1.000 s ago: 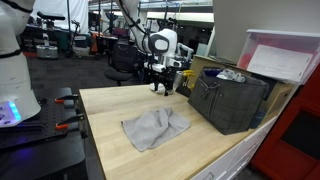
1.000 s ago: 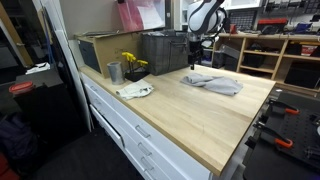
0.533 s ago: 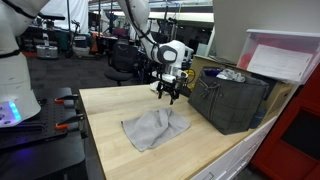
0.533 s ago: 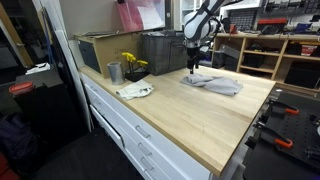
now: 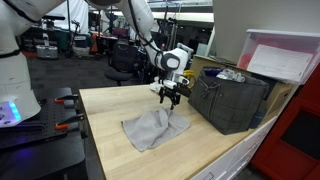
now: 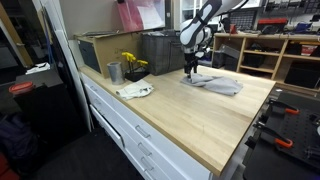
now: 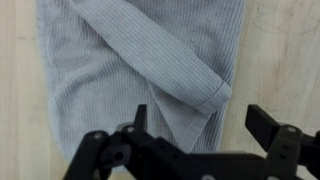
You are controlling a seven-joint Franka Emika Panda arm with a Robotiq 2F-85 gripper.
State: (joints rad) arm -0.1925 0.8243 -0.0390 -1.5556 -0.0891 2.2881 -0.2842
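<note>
Item: Robotiq gripper (image 5: 170, 97), released, its two dark fingers (image 7: 262, 122) spread wide with nothing between them, poised over one end of a grey ribbed cloth (image 5: 152, 127). Obscured: in the wrist view the gripper (image 7: 200, 118) body covers the lower edge of the cloth (image 7: 130, 60), and the frame cuts the fabric off at the top. Whether the fingertips touch the fabric cannot be told from any view. In an exterior view the gripper (image 6: 190, 70) and the cloth (image 6: 213, 83) are small and show little detail. Position of cloth: lying flat and rumpled on the wooden table top (image 5: 105, 135), one flap folded over itself, its rounded hem just beside the bare wood on one side. Margins: open wood lies around the cloth on every side, broadest toward the front edge of the table (image 6: 190, 125). Adjacent: a dark crate (image 5: 232, 100) stands near the cloth on the side where the gripper hangs; its contents are hard to make out. Further along the table, well apart from the cloth, stand a metal cup (image 6: 114, 72), yellow flowers (image 6: 131, 62) and a pale rag (image 6: 135, 91).
</note>
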